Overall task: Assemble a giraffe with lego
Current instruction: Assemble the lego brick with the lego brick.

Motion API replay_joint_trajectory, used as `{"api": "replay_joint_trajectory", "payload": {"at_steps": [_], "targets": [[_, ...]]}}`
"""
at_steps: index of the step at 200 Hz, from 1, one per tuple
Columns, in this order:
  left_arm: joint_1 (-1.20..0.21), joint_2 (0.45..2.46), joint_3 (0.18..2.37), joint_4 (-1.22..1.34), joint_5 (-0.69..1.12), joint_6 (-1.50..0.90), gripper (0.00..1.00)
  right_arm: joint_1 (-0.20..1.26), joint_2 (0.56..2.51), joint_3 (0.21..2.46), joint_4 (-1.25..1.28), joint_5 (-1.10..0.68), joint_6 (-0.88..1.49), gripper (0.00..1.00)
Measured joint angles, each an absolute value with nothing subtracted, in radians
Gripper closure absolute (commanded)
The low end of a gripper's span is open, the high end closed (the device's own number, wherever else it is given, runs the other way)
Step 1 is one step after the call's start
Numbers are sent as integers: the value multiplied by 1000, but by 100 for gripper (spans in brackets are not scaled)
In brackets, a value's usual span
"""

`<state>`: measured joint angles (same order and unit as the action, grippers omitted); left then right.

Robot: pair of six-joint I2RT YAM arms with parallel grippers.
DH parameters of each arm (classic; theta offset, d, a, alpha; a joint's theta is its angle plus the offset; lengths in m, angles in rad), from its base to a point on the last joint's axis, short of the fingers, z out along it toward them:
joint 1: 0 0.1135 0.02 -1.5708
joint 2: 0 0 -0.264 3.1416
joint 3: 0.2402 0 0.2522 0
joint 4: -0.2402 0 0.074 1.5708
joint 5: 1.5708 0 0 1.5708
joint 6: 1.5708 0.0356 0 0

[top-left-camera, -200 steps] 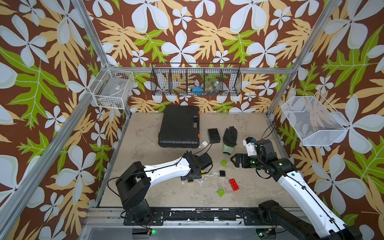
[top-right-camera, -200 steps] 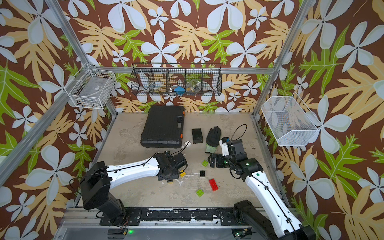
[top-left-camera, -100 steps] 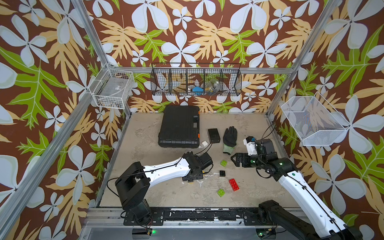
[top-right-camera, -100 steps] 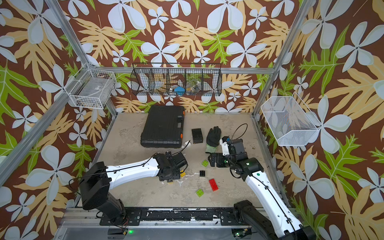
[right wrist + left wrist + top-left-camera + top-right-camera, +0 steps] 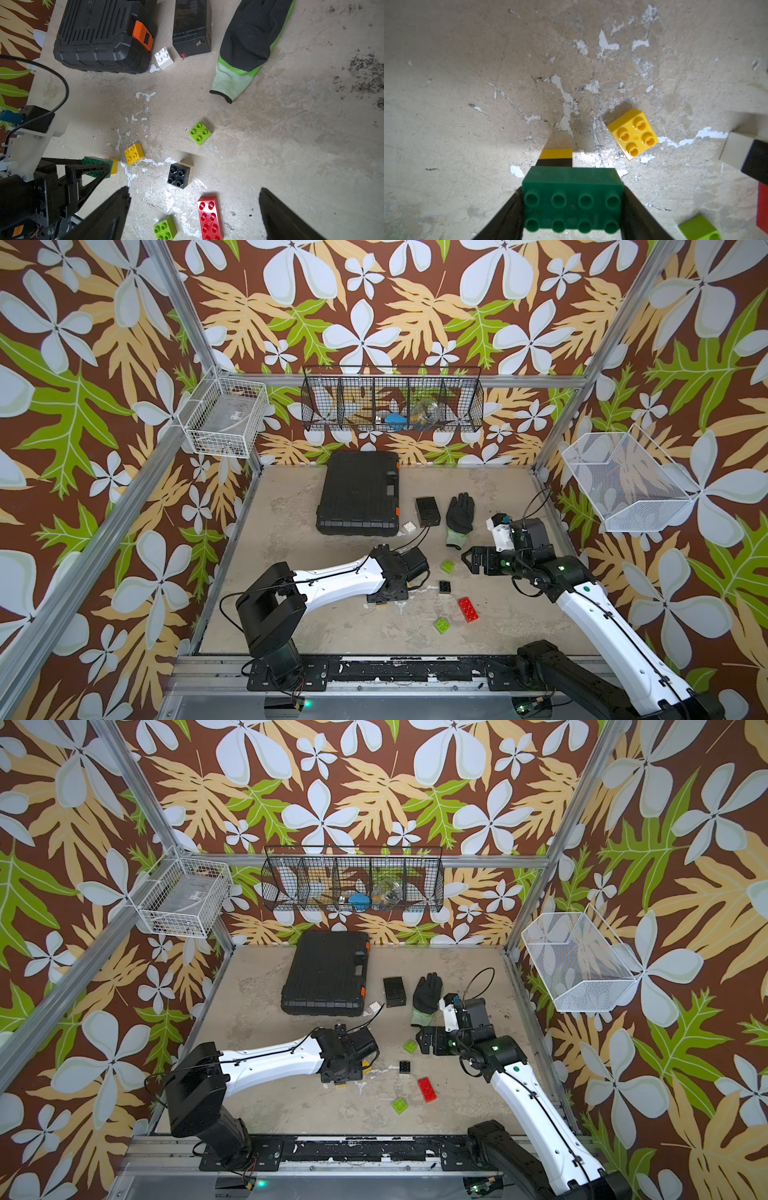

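Dark green eight-stud plastic brick (image 5: 572, 199), black-and-yellow brick leg (image 5: 555, 159) stuck underneath, clamped in the left gripper (image 5: 572, 190) (right gripper (image 5: 193, 189): fingers wide apart).

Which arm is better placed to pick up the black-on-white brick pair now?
Right. The right gripper is open and empty, and the black-on-white pair lies loose just ahead of its jaws. The left gripper is shut on the dark green brick with its yellow-black leg.

Brick (image 5: 409, 526) btwn case (image 5: 357, 493) & box (image 5: 427, 511)
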<state>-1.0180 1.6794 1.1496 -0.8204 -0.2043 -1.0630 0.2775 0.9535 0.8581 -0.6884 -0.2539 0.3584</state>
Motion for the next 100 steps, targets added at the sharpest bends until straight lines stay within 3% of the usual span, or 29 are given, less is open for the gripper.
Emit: {"api": "replay_joint_trajectory", "payload": {"at_steps": [100], "targets": [[-1036,1683,1150,-829,-210,-1082,67,282,950,847,-688,-255,358,1]]}}
